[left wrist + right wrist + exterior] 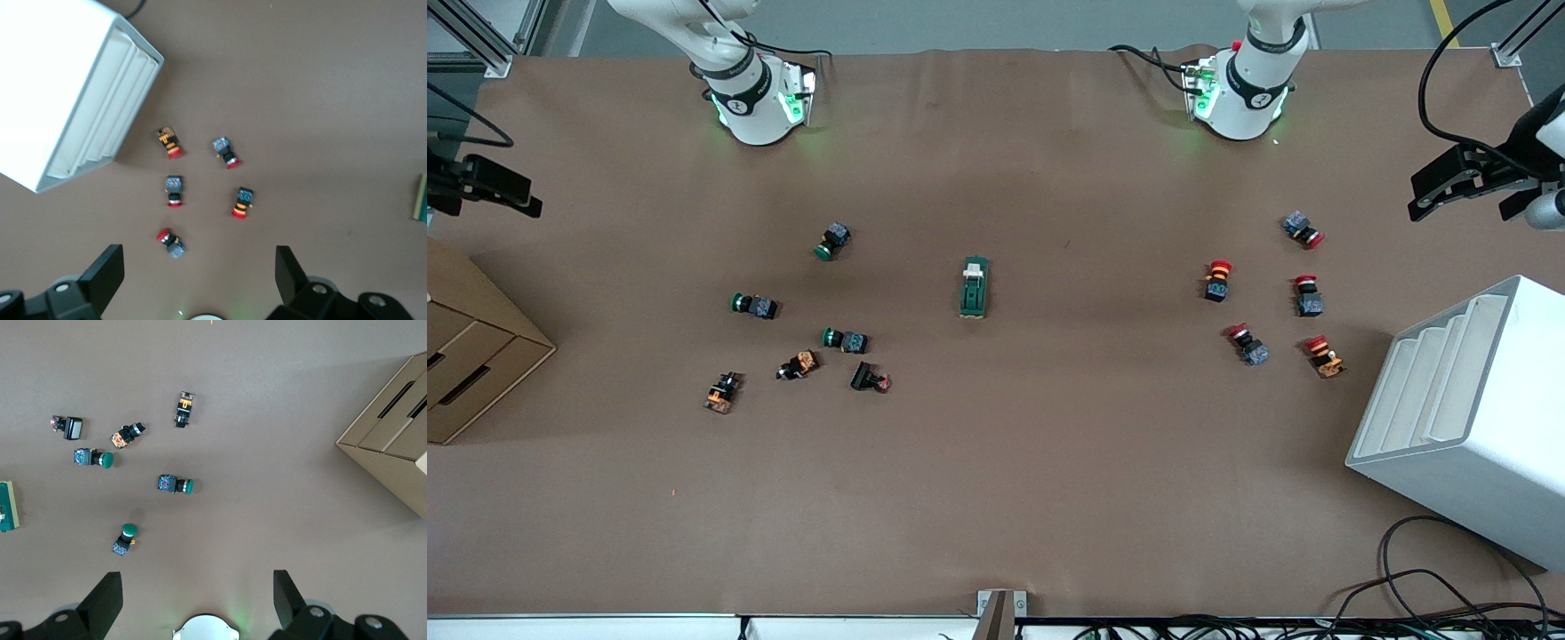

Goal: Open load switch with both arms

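The load switch (974,288), a dark-green block with a white piece at the end toward the arms' bases, lies flat at mid-table. It shows only at the edge of the left wrist view (421,198) and of the right wrist view (8,507). My left gripper (1463,203) hangs high over the left arm's end of the table, above the red buttons, open and holding nothing (199,273). My right gripper (489,191) hangs high over the right arm's end, above the green buttons, also open and holding nothing (197,600). Both are far from the switch.
Several red mushroom-head buttons (1218,280) lie toward the left arm's end, beside a white stepped rack (1467,418). Several green-capped and orange-bodied buttons (845,340) lie toward the right arm's end, with a cardboard box (471,356) at that table end. Cables (1432,587) trail near the front edge.
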Controlling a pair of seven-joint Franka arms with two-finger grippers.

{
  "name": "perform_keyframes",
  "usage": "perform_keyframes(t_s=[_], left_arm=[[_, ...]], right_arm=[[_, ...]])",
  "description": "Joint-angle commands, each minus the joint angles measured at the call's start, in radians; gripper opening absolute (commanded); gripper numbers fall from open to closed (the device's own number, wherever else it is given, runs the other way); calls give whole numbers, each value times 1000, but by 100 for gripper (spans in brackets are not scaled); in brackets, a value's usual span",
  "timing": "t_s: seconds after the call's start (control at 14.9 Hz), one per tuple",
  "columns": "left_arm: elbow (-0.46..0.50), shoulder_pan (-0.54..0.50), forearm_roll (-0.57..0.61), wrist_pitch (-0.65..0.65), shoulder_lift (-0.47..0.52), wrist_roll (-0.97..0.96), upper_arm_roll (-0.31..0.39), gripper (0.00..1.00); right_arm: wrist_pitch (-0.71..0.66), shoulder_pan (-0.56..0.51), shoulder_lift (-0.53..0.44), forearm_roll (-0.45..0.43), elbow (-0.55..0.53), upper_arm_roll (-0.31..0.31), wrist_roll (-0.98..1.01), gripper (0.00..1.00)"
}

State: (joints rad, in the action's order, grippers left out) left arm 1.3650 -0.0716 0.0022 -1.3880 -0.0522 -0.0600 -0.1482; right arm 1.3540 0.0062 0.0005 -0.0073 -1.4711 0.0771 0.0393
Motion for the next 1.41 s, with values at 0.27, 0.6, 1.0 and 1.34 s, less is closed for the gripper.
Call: perform_keyframes(t_s=[0.27,0.6,1.0,1.34], left_arm=[[129,59,-19,-19,104,45,68,100],[144,58,-16,-69,107,23,19,100],[146,44,2,-68,100,26,21,100],[131,42,15,-63,91,23,24,100]], right_arm=[[66,-9,-96,-23,-95,-13,-6,100],[112,-12,-126,-22,-160,-19,-6,100],[91,-11,-126,-11,-155,-19,-9,100],[76,-11,-126,10,-152,-17,-9,100]])
